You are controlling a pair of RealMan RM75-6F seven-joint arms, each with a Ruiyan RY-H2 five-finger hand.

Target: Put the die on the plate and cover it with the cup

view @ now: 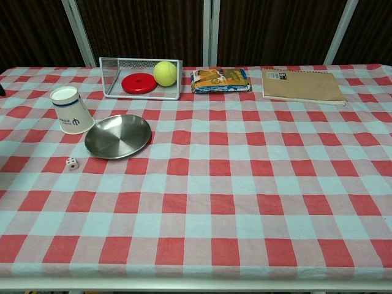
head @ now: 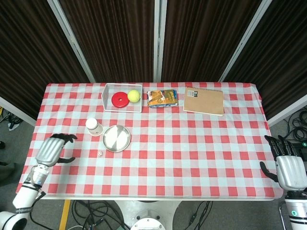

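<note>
While both the left hand (head: 49,149) and right hand (head: 289,170) are held spread and empty, a shiny round metal plate (view: 117,136), white dotted die (view: 71,163) and upturned paper cup (view: 71,110), blue-logoed, are seen.

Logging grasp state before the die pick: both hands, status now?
Left hand: open, holding nothing, over the table's left edge.
Right hand: open, holding nothing, off the table.

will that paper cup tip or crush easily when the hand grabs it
Probably just crush. The cup looks like thin paper, so a firm squeeze could dent it. It stands upside down, wide rim on the tablecloth, so it likely resists tipping, though it seems light enough to slide if nudged.
</note>
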